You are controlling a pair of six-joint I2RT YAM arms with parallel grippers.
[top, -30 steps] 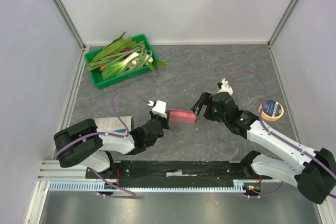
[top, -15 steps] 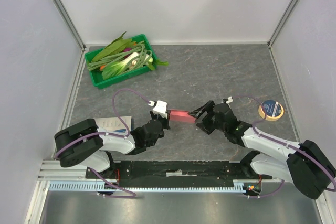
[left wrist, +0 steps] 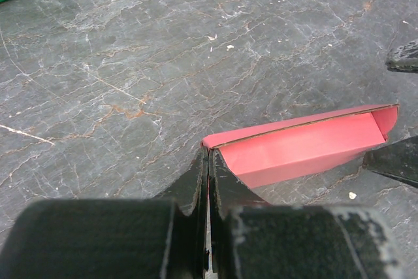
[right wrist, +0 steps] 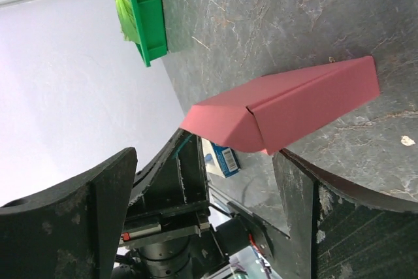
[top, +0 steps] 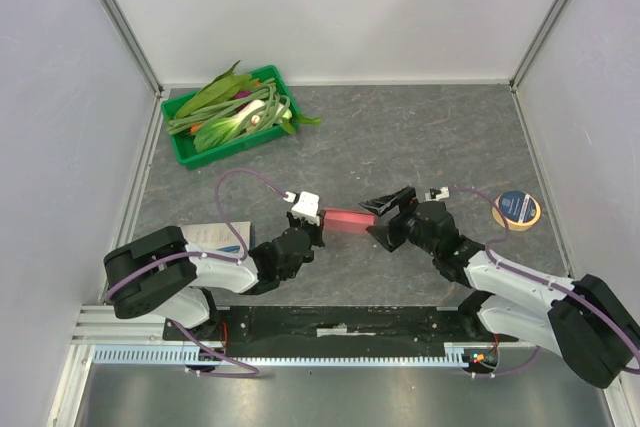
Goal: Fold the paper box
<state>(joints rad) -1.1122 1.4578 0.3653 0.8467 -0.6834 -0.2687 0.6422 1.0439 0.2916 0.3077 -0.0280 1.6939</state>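
Observation:
The paper box (top: pixel 349 219) is a pink-red cardboard piece folded into a long narrow trough with raised walls, held just above the grey table at the middle. My left gripper (top: pixel 318 225) is shut on its left end; in the left wrist view the fingertips (left wrist: pixel 208 164) pinch the box's (left wrist: pixel 304 148) corner. My right gripper (top: pixel 385 217) is open, its fingers spread on either side of the box's right end. In the right wrist view the box (right wrist: pixel 287 112) lies between and beyond the two fingers (right wrist: pixel 104 220), its end flap facing the camera. No finger visibly touches it.
A green tray (top: pixel 232 112) of leafy vegetables stands at the back left. A white-and-blue booklet (top: pixel 217 237) lies near the left arm. A roll of tape (top: pixel 516 209) lies at the right. Walls close in the table on three sides.
My right gripper has dropped lower and turned, with its fingers opened wide round the box's right end. The left gripper and the box have hardly moved.

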